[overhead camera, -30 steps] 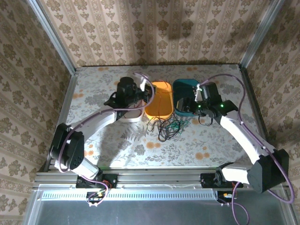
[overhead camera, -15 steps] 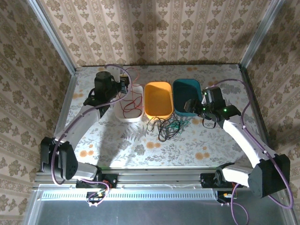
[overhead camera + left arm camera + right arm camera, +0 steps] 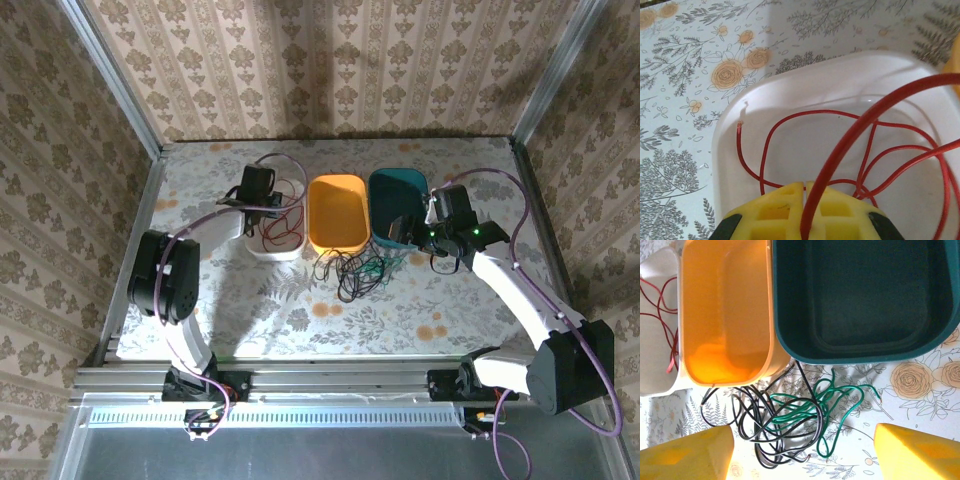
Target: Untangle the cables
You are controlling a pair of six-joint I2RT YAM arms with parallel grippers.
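Two arms, half a second on. Black cable point(image 3: 751, 426) and green cable point(image 3: 816, 409) lie in the same heap on the floral table point(image 3: 300, 310), just on the near side of the orange bin point(image 3: 338, 218); no shift there. Right gripper point(image 3: 804, 432) keeps much the same post as before, right of the orange bin at the near edge of the teal bin point(image 3: 860, 295). Its yellow fingers point(image 3: 695, 450) are spread wide, with the heap below and between them. Left gripper point(image 3: 804, 187) has swung in toward the orange bin. Earlier its wrist stood at the outer side of the white bin point(image 3: 805, 80); now it hangs over that bin, just left of the orange one, and the arm's elbow is folded up higher.

Cables, near to far:
- Black: thin, many loose overlapping loops, one strand running up to the orange bin's near wall.
- Green: thin, glossy, looped through the black on the side away from the white bin; one end trails out toward the teal bin's near corner. The two colours cross several times and are not parted.
- Red cable point(image 3: 790, 116): apart from the heap, coiled in wide loops inside the white bin. One cut end rests against the bin's inner wall. A strand rises out of the narrow slit between the left fingers, which are pressed together on it.
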